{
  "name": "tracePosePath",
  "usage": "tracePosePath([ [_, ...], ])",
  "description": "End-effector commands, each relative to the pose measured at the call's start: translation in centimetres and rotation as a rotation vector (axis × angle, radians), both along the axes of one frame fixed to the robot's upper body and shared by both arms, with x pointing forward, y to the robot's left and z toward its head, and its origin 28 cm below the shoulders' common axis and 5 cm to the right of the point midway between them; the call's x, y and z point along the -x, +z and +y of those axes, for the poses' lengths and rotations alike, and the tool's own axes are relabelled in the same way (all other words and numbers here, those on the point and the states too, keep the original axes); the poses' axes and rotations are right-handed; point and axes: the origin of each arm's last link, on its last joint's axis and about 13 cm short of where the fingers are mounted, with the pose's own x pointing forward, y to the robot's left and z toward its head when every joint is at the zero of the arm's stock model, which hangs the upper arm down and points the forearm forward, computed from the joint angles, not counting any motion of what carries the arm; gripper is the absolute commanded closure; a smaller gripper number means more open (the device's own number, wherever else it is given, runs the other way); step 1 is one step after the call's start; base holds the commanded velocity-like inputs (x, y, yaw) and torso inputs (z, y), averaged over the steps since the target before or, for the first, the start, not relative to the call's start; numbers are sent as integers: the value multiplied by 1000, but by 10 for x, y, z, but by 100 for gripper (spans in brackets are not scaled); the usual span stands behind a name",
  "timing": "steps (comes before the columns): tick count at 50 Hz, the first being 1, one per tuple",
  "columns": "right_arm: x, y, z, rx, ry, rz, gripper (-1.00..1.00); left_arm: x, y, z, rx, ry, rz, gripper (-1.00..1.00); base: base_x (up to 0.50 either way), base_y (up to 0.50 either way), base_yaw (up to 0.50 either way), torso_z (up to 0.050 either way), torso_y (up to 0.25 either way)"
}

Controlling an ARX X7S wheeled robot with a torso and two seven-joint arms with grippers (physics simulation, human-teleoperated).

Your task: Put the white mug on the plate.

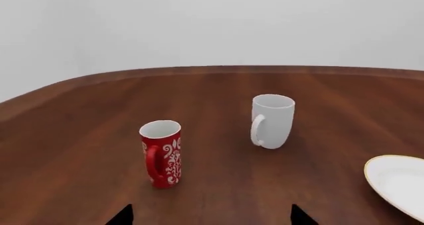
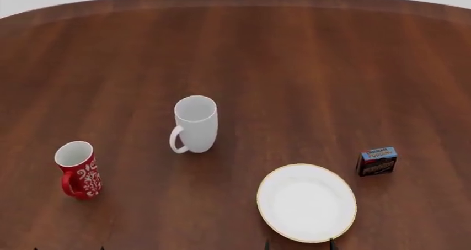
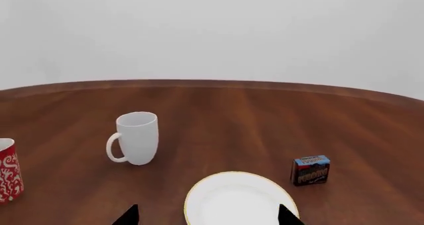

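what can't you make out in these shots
- Both grippers: only dark fingertip ends poke in at the wrist views' edges, the rest cut off; the head view shows only specks.
- Small box: label print too small to read.
- Plate: cut by the left wrist view's edge.
- Red mug: cut by the right wrist view's edge.
- White mug: bottom inside unseen.

**Mug upright, apart from the plate**

The white mug (image 3: 137, 137) stands upright on the wooden table (image 3: 265, 120), well apart from the empty plate (image 3: 240, 201). A small box (image 3: 311, 170) sits beside the plate. A red mug (image 3: 9, 177) shows at the edge. Two dark fingertips (image 3: 127, 217) spread wide.
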Motion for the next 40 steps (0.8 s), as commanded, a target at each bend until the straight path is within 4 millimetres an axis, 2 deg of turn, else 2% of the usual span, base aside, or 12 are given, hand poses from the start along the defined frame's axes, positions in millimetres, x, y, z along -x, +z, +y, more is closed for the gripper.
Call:
tracePosePath([
  [1, 0, 1, 1, 2, 3, -4, -100, 1, -3, 1, 9, 9, 11, -100, 62, 500, 0, 0, 0],
  [40, -2, 3, 3, -1, 17, -1, -100, 1, -4, 0, 21, 15, 18, -100, 70, 500, 0, 0, 0],
])
